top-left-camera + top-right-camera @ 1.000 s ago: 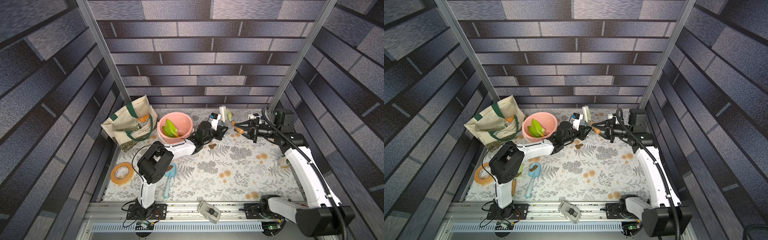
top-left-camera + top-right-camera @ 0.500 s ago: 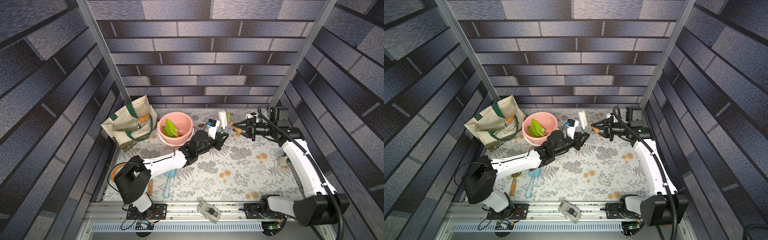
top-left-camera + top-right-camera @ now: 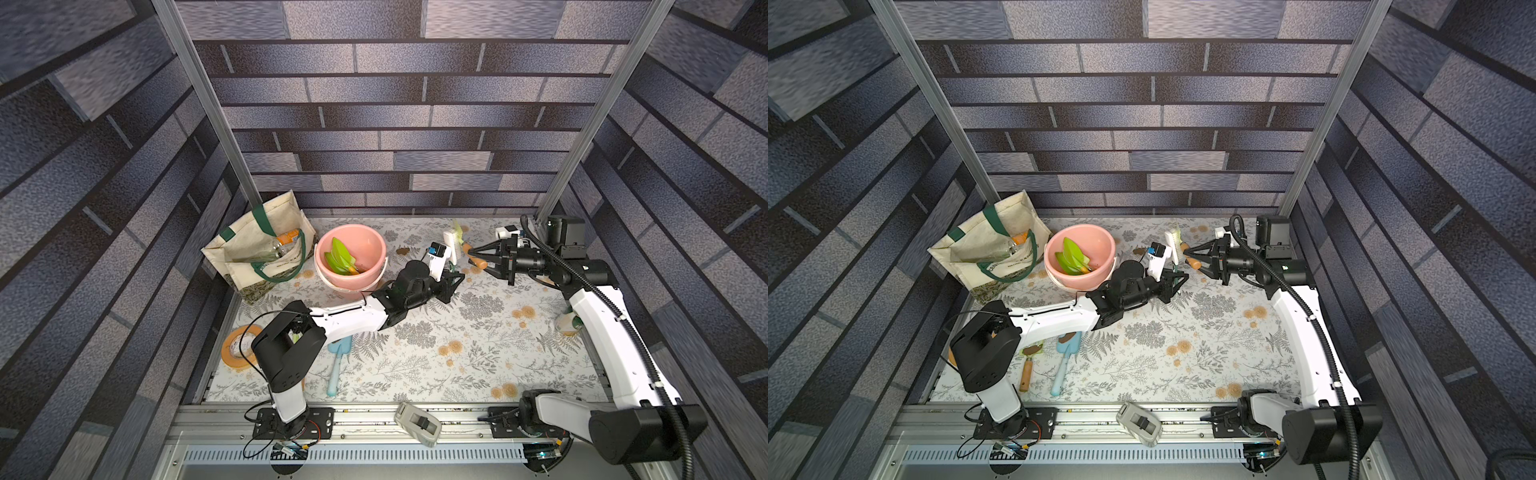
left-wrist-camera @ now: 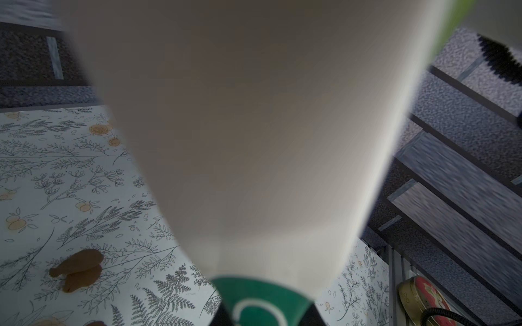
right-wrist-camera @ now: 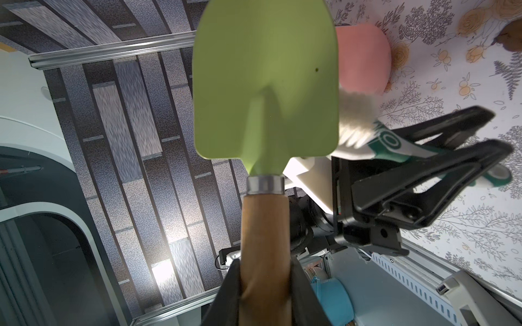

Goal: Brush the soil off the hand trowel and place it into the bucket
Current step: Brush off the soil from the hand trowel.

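Note:
My right gripper (image 5: 265,282) is shut on the wooden handle (image 5: 265,240) of a green hand trowel (image 5: 265,84), held above the far middle of the table. In a top view the right gripper (image 3: 471,257) points left. My left gripper (image 3: 455,278) is shut on the green handle of a white brush (image 3: 451,245), whose bristles (image 5: 356,124) lie against the blade's edge. The brush (image 4: 254,141) fills the left wrist view. Brown soil blobs (image 4: 80,265) lie on the cloth, and one soil blob (image 3: 402,250) sits beside the pink bucket (image 3: 353,286). The bucket (image 3: 1084,282) is at the far left.
Green trowels (image 3: 340,257) lie inside the bucket. A cream tote bag (image 3: 257,257) stands left of it. A tape roll (image 3: 237,345), a blue trowel (image 3: 338,365) and a wooden-handled tool (image 3: 1027,370) lie near the left arm's base. A grey device (image 3: 417,424) rests on the front rail.
The left arm has changed its posture at the elbow, and the brush has slid a little toward the near side along the trowel. The right gripper has barely moved.

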You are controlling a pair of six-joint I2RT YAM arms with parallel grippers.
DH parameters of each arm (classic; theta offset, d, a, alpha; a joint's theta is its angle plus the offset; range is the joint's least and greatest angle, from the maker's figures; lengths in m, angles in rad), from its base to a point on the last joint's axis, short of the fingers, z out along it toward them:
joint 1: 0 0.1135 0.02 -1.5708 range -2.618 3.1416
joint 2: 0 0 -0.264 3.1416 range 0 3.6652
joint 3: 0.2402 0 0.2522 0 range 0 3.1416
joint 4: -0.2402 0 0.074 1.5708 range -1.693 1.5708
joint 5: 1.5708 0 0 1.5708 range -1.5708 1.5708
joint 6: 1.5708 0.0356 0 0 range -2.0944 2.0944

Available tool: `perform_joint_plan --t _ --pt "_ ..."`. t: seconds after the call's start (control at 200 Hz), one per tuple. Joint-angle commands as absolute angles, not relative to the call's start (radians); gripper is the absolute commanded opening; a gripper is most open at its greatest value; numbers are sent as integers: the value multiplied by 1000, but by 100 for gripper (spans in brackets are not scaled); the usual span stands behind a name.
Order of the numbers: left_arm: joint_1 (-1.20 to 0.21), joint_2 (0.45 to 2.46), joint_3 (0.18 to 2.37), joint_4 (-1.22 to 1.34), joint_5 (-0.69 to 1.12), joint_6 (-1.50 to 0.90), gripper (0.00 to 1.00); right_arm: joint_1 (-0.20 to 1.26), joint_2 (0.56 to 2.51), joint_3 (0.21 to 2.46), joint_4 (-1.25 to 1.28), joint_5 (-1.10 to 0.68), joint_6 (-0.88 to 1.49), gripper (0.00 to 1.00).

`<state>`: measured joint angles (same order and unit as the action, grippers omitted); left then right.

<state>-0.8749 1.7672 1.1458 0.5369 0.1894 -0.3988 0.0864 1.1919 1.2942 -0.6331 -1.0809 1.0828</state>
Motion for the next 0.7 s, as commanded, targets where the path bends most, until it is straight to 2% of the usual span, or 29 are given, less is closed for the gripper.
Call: perform_joint_plan --t 0.0,0.476,0.581,0.696 --pt "-849 1798 1226 539 249 -340 0 90 1160 1288 -646 -1107 1075 2" --pt "-783 2004 1488 427 292 -339 0 90 1113 1307 -624 -1086 1112 2" --pt "-762 1958 1449 431 279 -353 0 89 1142 1358 -627 -1077 1087 2" --pt "-736 1832 1339 430 221 -333 0 100 1217 1495 -721 -1033 957 2"
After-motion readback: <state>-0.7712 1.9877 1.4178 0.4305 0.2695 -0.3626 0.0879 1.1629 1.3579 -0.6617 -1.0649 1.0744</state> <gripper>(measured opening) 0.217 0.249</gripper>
